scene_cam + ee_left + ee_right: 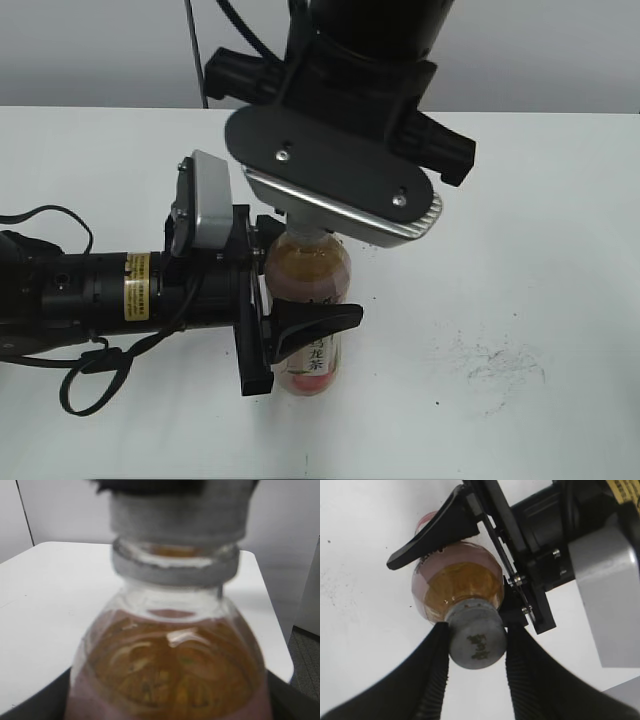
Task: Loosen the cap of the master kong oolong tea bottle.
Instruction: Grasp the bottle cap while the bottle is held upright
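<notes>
The master kong oolong tea bottle [312, 290] stands upright on the white table, clear with amber tea and a pink label. My left gripper [305, 285] reaches in from the left and is shut on the bottle's body; in the left wrist view the bottle [170, 670] fills the frame. The grey-white cap [476, 641] with a dark mark on top sits on the neck, and it also shows in the left wrist view [177, 515]. My right gripper [476, 647] comes from above, with its black fingers pressed against both sides of the cap. In the exterior view the right wrist unit [340, 185] hides the cap.
The white table [520, 260] has grey scuff marks [490, 365] to the right of the bottle. The left arm's black body and cables [80, 370] lie along the table at the left. The table's far edge meets a grey wall.
</notes>
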{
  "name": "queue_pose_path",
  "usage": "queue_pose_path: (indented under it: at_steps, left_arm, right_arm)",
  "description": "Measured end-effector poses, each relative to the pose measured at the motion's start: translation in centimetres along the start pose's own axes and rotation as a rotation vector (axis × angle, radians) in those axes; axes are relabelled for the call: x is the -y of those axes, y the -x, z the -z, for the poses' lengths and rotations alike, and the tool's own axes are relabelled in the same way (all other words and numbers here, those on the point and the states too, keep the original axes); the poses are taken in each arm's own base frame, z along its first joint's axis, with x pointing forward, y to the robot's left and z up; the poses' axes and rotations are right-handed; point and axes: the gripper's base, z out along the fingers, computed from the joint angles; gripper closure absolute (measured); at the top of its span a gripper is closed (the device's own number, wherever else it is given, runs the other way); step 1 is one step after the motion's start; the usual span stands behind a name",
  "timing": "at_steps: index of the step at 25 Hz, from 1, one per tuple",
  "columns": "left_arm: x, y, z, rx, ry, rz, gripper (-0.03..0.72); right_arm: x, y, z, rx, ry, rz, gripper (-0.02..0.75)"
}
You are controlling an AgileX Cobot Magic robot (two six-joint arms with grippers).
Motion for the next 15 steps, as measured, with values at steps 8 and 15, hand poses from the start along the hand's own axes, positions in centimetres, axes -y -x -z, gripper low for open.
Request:
queue_pose_path:
  at_steps: [8, 15]
  left_arm:
    - [-0.02, 0.01, 0.0, 0.001, 0.002, 0.004, 0.243]
    - [-0.03, 0.01, 0.0, 0.001, 0.004, 0.006, 0.243]
  right_arm:
    - [-0.05, -0.08, -0.01, -0.009, 0.004, -0.287, 0.388]
    - [-0.12, -0.24, -0.14, -0.03, 0.005, -0.999, 0.169]
